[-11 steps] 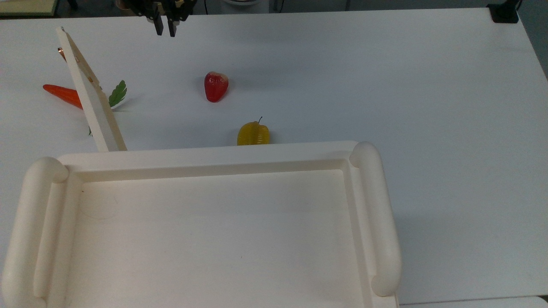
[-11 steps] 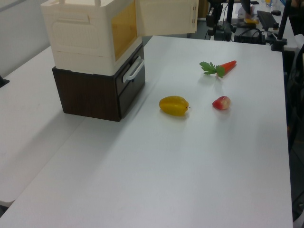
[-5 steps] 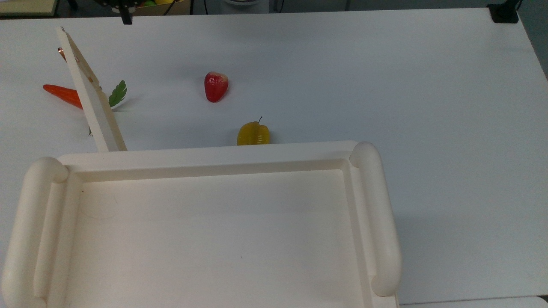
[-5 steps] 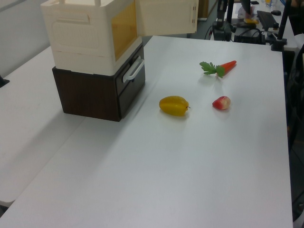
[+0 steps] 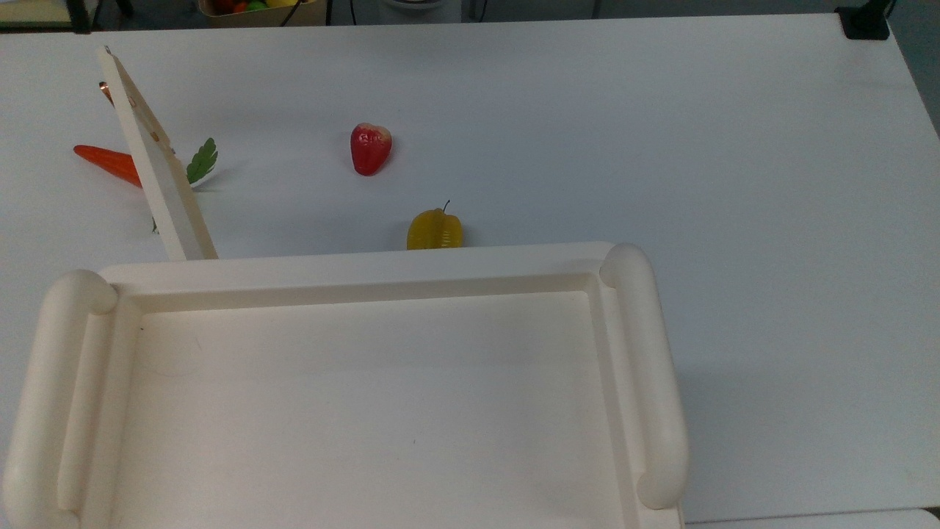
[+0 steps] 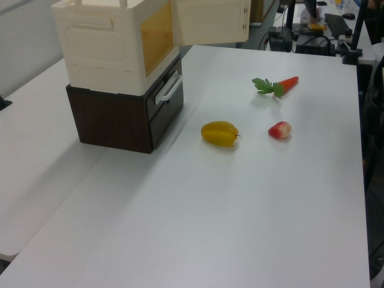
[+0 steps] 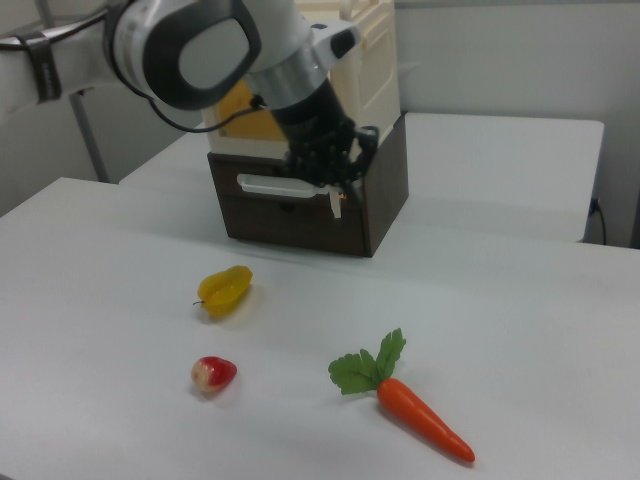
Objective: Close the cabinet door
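The cabinet [image 5: 352,266] is a large cream box with a tray-like top, and it fills the top view's lower left. Its cabinet door [image 5: 156,162] stands swung wide open, jutting out from the cabinet's left front corner as the top view shows it. In the left view the cabinet [image 6: 102,48] sits on a dark base, and the open door [image 6: 210,21] leaves the amber inside bare. In the right view my gripper [image 7: 335,198] hangs from the white arm in front of the cabinet [image 7: 375,60], level with the dark base.
A dark brown drawer unit [image 6: 120,120] with a cream handle carries the cabinet. On the white table lie a yellow starfruit [image 5: 434,230], a red fruit [image 5: 369,148] and a carrot [image 5: 110,163] just behind the open door. The top view's right quarter is bare table.
In the top view the gripper slid left along the upper edge and passed almost out of the picture. The door and the fruits have stayed put.
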You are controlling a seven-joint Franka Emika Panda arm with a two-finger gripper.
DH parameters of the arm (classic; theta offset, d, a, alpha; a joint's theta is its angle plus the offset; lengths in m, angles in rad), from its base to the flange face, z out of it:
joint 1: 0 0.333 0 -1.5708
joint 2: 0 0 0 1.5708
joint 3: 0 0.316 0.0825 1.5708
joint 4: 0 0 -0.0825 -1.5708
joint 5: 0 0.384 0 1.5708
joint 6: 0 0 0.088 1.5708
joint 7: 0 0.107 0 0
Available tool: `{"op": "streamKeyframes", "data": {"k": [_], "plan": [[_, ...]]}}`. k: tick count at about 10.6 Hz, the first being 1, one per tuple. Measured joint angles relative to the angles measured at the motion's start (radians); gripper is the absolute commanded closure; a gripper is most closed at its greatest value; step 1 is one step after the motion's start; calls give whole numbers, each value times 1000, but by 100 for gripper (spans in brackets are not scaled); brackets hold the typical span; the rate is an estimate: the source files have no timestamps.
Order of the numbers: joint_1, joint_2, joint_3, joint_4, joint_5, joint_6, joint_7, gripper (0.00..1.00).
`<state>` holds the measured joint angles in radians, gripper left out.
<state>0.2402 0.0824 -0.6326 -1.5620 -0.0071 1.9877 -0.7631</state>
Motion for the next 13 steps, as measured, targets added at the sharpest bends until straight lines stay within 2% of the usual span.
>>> {"op": "streamKeyframes", "data": {"k": [2,4,6,8,10,13], "plan": [[0,44,-26,-15,55,176,-64,100],[0,98,-29,-25,127,349,-125,100],[3,124,-29,-25,226,435,-182,99],[19,123,-27,-26,331,437,-276,99],[47,122,-19,-41,350,392,-294,99],[61,102,-14,-43,373,218,-328,98]]}}
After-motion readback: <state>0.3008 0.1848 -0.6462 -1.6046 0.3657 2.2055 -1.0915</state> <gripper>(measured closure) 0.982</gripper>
